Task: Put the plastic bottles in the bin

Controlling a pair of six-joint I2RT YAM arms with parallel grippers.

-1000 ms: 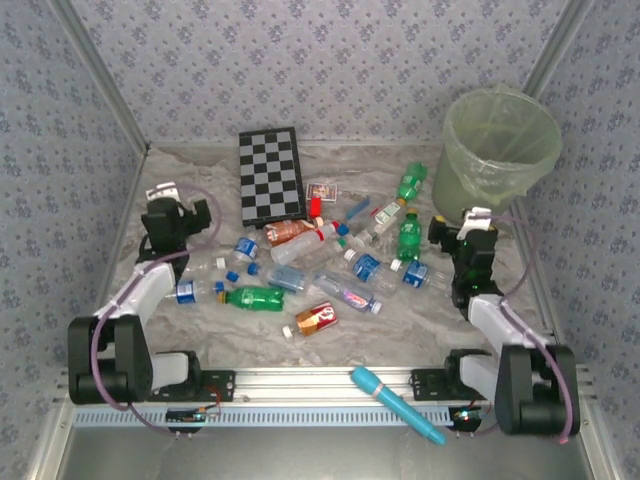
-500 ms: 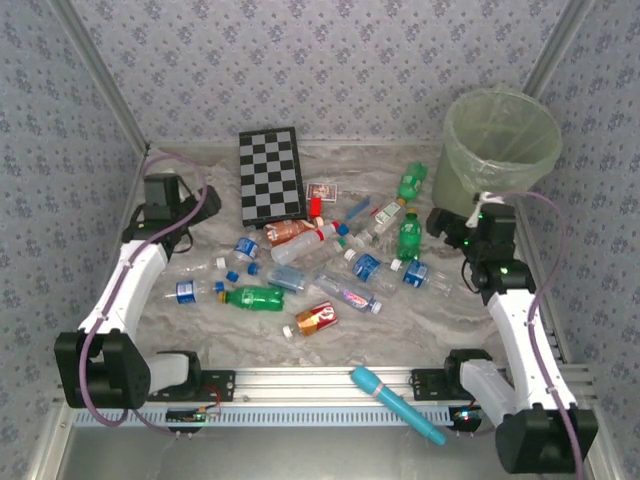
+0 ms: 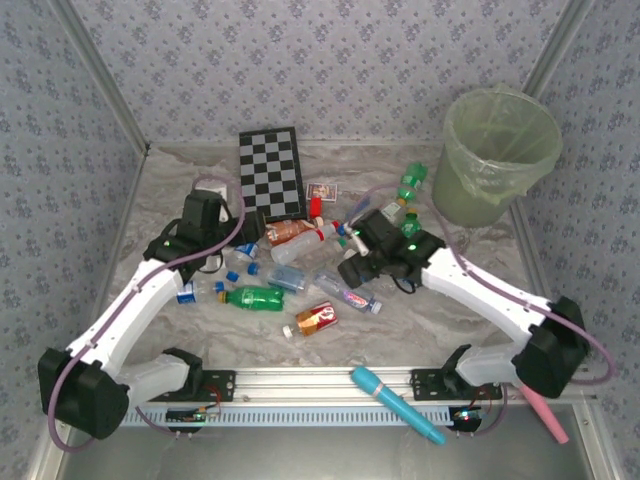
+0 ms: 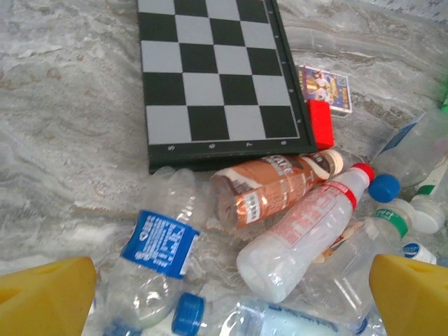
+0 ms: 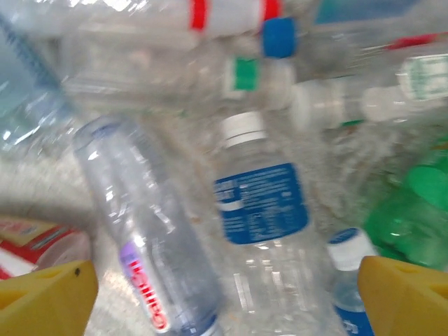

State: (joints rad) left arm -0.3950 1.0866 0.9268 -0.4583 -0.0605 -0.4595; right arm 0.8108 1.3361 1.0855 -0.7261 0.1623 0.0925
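Plastic bottles lie heaped mid-table. My left gripper (image 3: 240, 245) hovers open over the heap's left end, near the chessboard's front edge. In its wrist view the left gripper (image 4: 231, 301) spreads wide above a brownish-orange bottle (image 4: 273, 189), a white red-capped bottle (image 4: 301, 238) and a clear blue-labelled bottle (image 4: 157, 245). The right gripper (image 3: 355, 272) hangs open over the heap's middle. Seen from its wrist, the right gripper (image 5: 224, 297) has a clear blue-labelled bottle (image 5: 260, 203) and a purple-labelled one (image 5: 150, 259) beneath it, a green bottle (image 5: 409, 217) to the right. The bin (image 3: 497, 150) stands far right.
A folded chessboard (image 3: 270, 172) lies at the back. A small card box (image 3: 321, 191) and a red block (image 4: 320, 123) sit beside it. A blue stick (image 3: 395, 402) rests on the front rail, a pink one (image 3: 545, 412) at the right base. Patterned walls close in.
Both arms swung in from the sides over the heap: the left from the left wall to the chessboard's front edge, the right from beside the bin to the middle bottles.
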